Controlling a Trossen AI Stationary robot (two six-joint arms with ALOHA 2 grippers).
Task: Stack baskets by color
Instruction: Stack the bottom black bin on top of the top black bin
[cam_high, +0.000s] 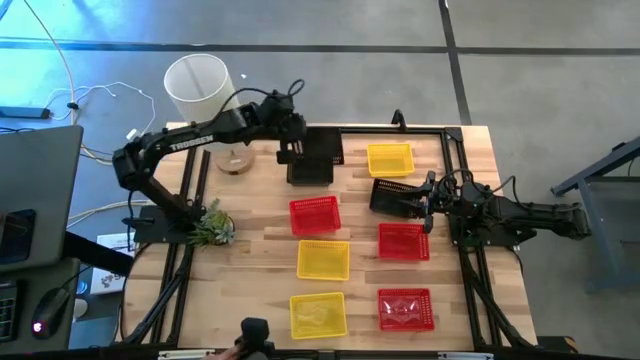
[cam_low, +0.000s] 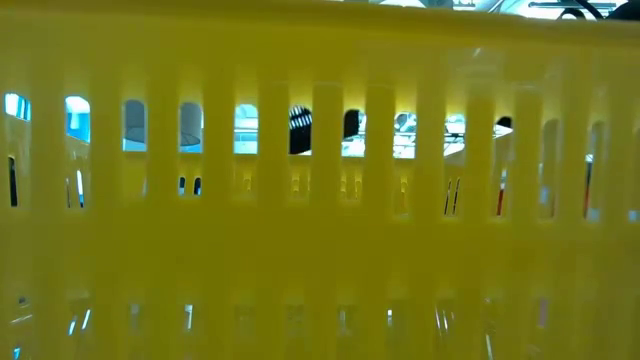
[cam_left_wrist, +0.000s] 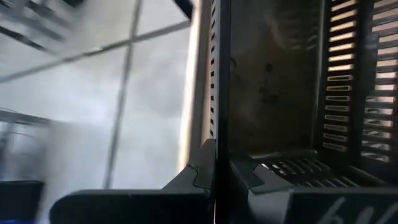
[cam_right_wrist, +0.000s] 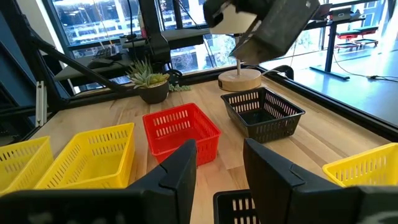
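Note:
My left gripper (cam_high: 296, 140) is at the table's far side, shut on a black basket (cam_right_wrist: 278, 23) that hangs tilted above a second black basket (cam_right_wrist: 262, 112) standing on the table. A third black basket (cam_high: 395, 195) lies just ahead of my right gripper (cam_right_wrist: 217, 167), which is open and has nothing between its fingers. Red baskets (cam_high: 315, 215) (cam_high: 403, 240) (cam_high: 405, 308) and yellow baskets (cam_high: 390, 158) (cam_high: 323, 260) (cam_high: 318, 315) stand singly on the wooden top. My left gripper pinches one side wall (cam_left_wrist: 216, 124) of the black basket, one finger (cam_left_wrist: 249, 173) inside the basket and the other (cam_left_wrist: 198, 171) outside. The fingers slant down from the table's left. The basket is lifted clear and tilted.
A white cylinder lamp (cam_high: 195, 85) with a round wooden foot (cam_high: 237, 160) stands at the far left, and a small potted plant (cam_high: 212, 228) sits at the left edge. A yellow basket's wall (cam_low: 320, 200) fills the low view.

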